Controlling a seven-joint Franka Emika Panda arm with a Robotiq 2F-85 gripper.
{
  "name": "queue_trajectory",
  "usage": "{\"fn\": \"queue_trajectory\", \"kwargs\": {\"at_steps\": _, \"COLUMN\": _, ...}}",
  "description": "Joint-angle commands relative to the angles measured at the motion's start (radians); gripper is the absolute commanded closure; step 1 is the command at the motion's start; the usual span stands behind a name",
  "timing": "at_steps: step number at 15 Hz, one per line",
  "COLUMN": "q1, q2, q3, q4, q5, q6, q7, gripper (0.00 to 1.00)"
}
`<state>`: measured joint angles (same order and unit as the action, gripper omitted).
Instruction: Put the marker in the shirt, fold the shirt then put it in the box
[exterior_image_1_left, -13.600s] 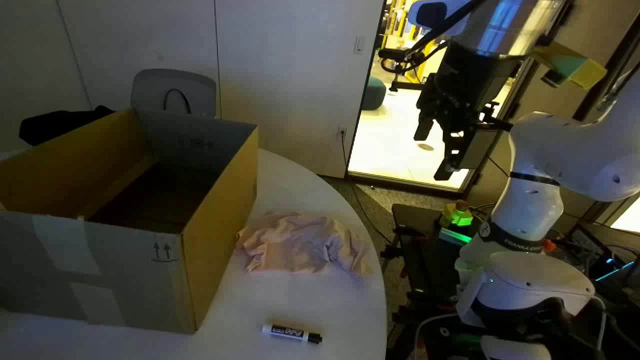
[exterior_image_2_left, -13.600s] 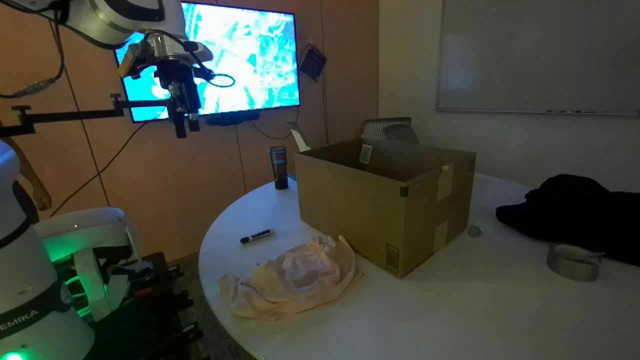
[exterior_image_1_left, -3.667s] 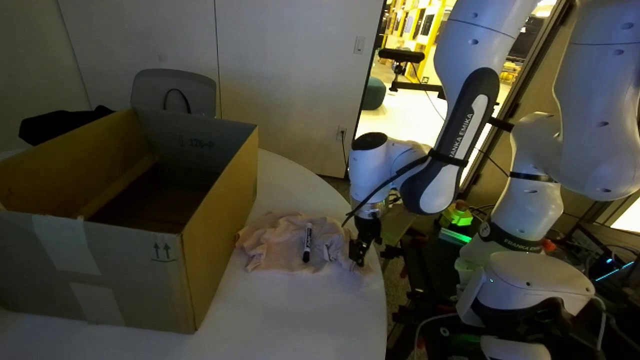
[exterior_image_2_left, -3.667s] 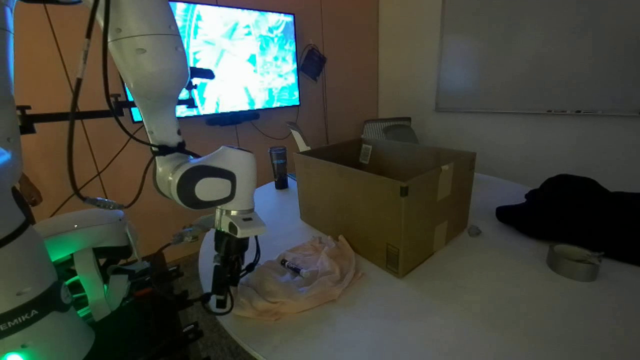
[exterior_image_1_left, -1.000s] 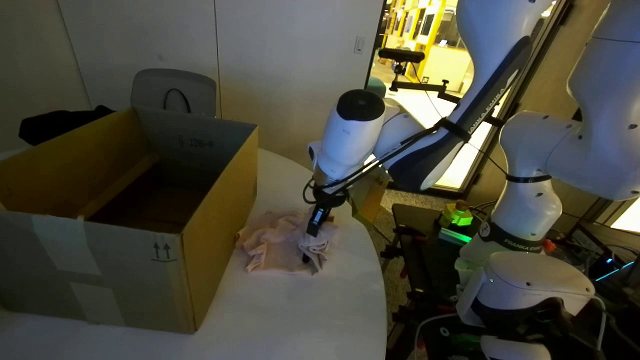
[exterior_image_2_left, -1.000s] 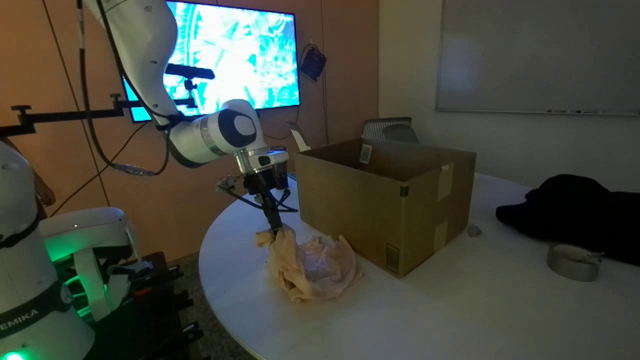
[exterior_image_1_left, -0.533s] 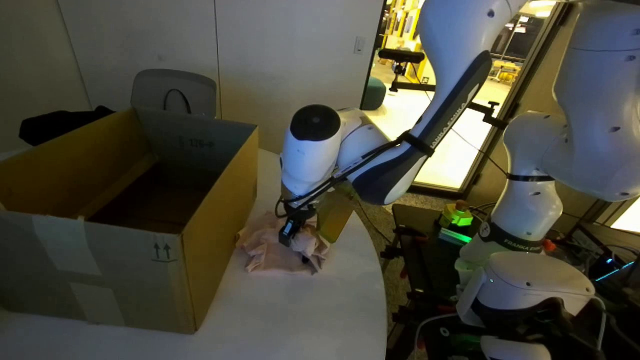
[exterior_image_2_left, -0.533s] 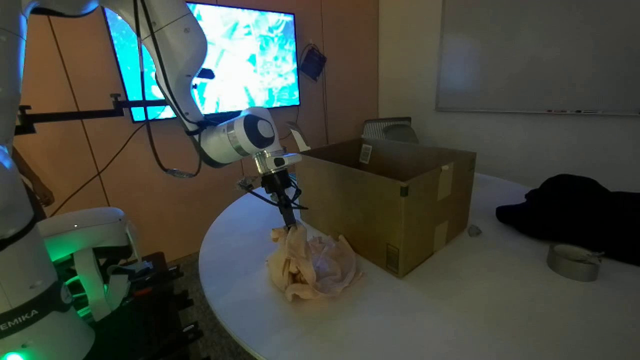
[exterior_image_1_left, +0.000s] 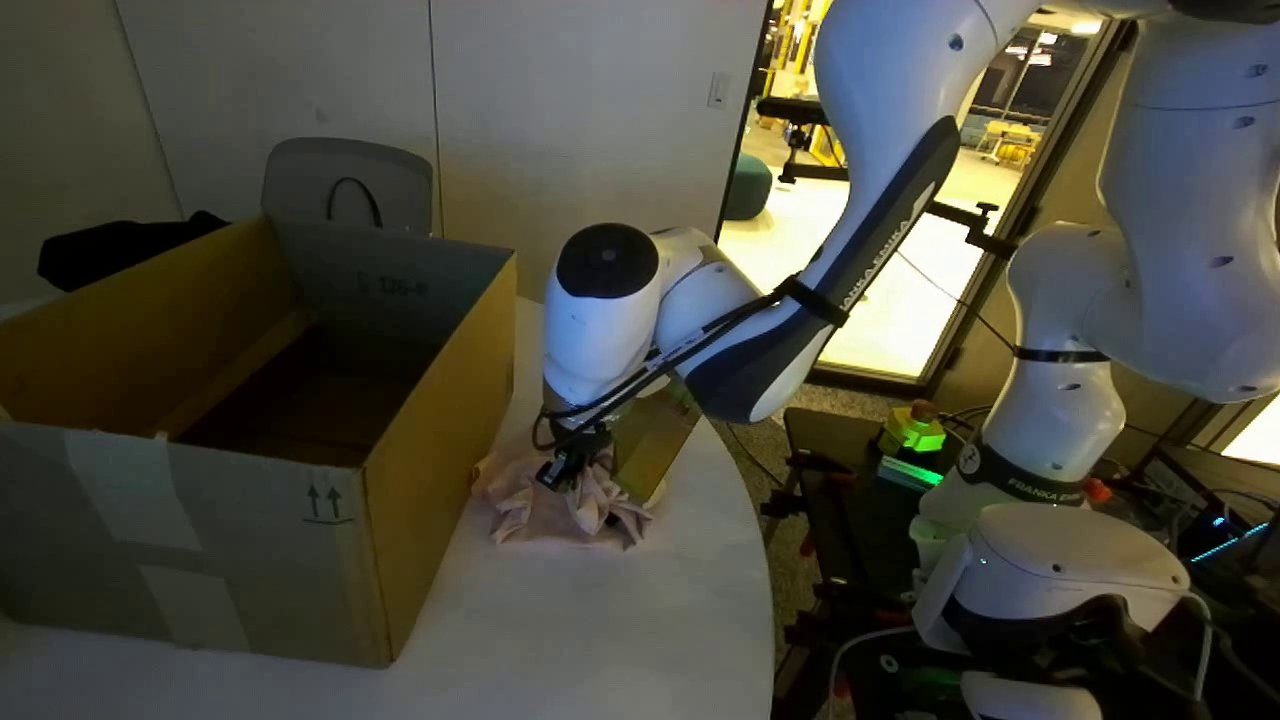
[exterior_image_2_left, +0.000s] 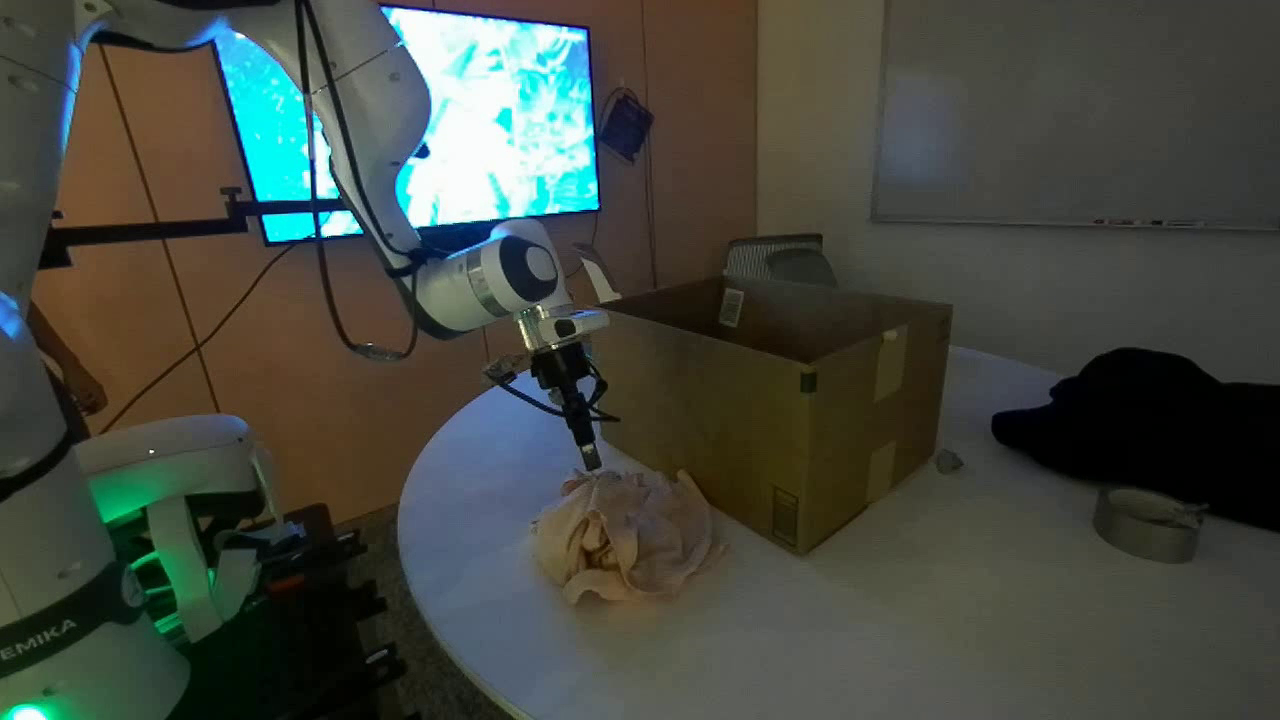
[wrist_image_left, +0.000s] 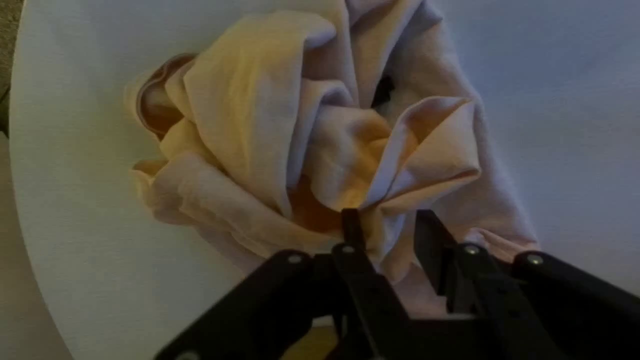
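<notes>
We find the pink shirt (wrist_image_left: 250, 110) bunched, presumably to wrap the marker (wrist_image_left: 383, 92); only a dark end shows. Gripper (wrist_image_left: 388, 218) parted over the folds, holding nothing.

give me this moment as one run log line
black two-finger gripper: open, over crumpled pink cloth shirt, contact unclear | black marker tip: peeking from folds | open brown cardboard box: shirt not yet inside

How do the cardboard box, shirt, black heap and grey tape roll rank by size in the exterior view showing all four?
Cardboard box, largest
Black heap, though the picture's edge cuts it off
Shirt
Grey tape roll, smallest
</notes>
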<state>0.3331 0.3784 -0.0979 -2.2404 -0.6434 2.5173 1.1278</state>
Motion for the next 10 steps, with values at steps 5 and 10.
{"fn": "queue_trajectory", "kwargs": {"at_steps": 5, "q1": 0.032, "q2": -0.004, "q3": 0.081, "q4": 0.037, "q5": -0.011, "q6": -0.013, "q7": 0.034, "gripper": 0.03}}
{"fn": "queue_trajectory", "kwargs": {"at_steps": 10, "q1": 0.045, "q2": -0.036, "q3": 0.095, "q4": -0.010, "q5": -0.017, "q6": -0.013, "q7": 0.074, "gripper": 0.00}}
